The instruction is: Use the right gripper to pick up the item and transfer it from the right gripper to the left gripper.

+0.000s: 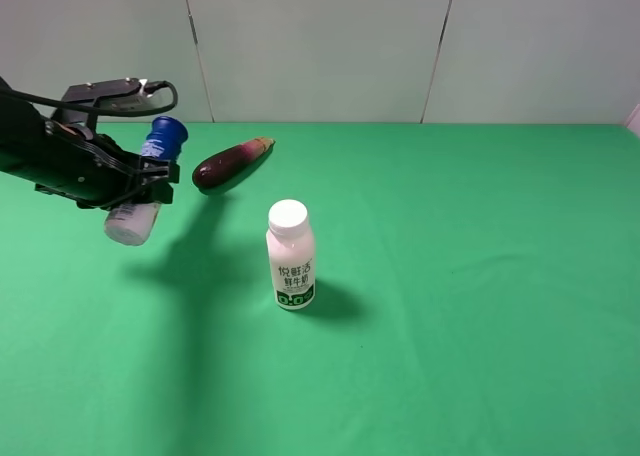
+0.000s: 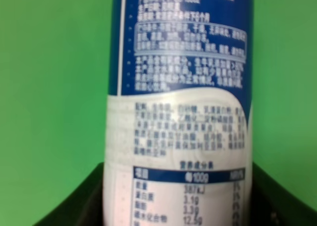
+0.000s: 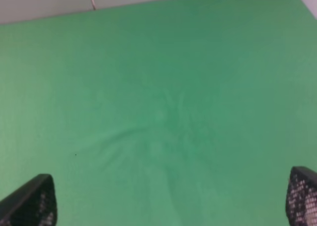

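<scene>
At upper left we find the black left gripper (image 1: 150,184) clamped on the slim white blue-capped plastic bottle (image 1: 150,176), held above the green cloth (image 1: 480,276). We note the right gripper's (image 3: 168,198) fingertips (image 3: 32,201) spread wide, holding nothing.

The item (image 2: 181,112) carries blurred Chinese print and a nutrition table headed "100g". The milk bottle (image 1: 290,256) shows unclear Chinese characters and "0.0".
</scene>
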Tool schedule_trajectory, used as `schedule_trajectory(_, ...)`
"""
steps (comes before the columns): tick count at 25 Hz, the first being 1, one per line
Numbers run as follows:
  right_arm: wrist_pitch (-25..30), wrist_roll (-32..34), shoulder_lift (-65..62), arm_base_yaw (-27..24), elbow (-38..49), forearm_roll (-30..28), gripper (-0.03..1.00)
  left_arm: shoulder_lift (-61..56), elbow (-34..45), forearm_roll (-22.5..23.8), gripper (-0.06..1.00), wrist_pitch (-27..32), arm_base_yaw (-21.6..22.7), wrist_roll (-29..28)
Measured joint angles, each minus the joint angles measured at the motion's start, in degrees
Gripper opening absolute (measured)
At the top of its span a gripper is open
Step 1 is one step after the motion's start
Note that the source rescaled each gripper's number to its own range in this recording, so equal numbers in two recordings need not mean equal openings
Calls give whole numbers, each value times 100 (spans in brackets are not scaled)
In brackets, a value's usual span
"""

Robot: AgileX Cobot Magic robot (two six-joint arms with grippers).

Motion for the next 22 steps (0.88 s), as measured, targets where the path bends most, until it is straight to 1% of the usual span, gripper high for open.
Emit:
schedule_trajectory(5,0,0,0,0,0,0,100,-6,0,201,0,159,336,-5)
schedule_trajectory(11,0,0,0,0,0,0,100,38,25,308,0,131,654,-12)
schedule_trajectory(18,0,0,0,0,0,0,100,480,367,312,0,-568,682,-12)
schedule_trajectory(22,6,0,0,0,0,0,100,518,481,312,0,-848,705,-12)
